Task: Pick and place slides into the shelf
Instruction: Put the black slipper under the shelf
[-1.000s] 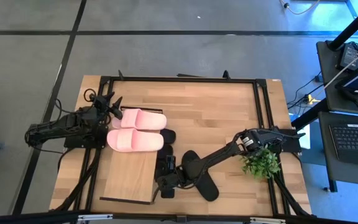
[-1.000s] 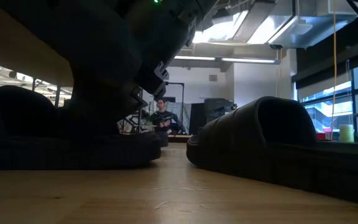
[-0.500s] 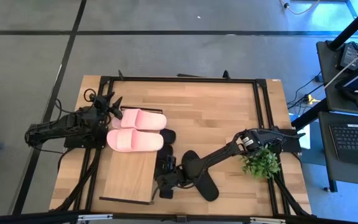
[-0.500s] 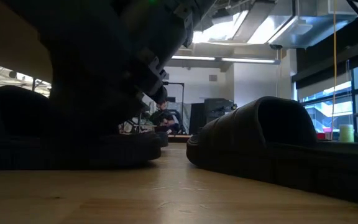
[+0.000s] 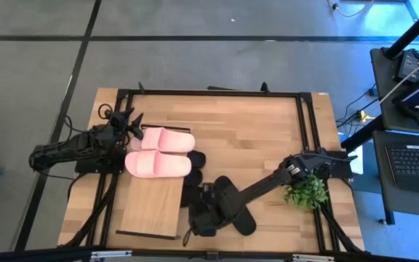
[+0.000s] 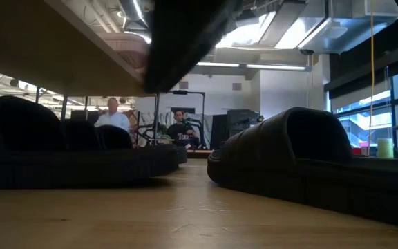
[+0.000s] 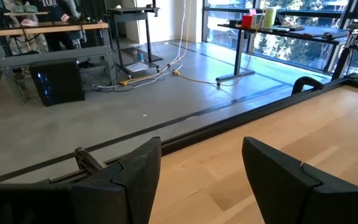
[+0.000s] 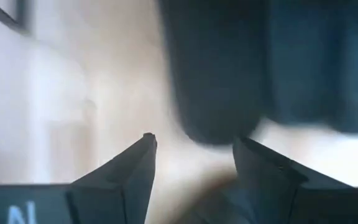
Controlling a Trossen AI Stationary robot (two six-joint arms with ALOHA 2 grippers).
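Two pale pink slides (image 5: 158, 151) lie side by side on the far end of the shelf's light-wood plank (image 5: 150, 209). One black slide (image 5: 235, 207) lies on the table to the right of the shelf, partly under my right arm. More black slides (image 6: 61, 155) sit on the table at and under the shelf's right edge (image 5: 193, 178). My right gripper (image 5: 196, 220) is open and empty above the table near the shelf's near right corner, with a black slide (image 8: 229, 68) in front of its fingers. My left gripper (image 5: 134, 125) is open and empty at the shelf's far left.
A small green plant (image 5: 305, 191) stands at the table's right edge, under my right arm's base. A black metal frame (image 5: 217, 93) runs round the tabletop. Bare wood lies in the far right half of the table (image 5: 253, 131). People sit in the room behind (image 6: 112, 114).
My right gripper has risen off the black slide at the shelf's right edge and drawn back toward the table's near edge. In the low view it no longer blocks the slides under the shelf. The slides lie as before.
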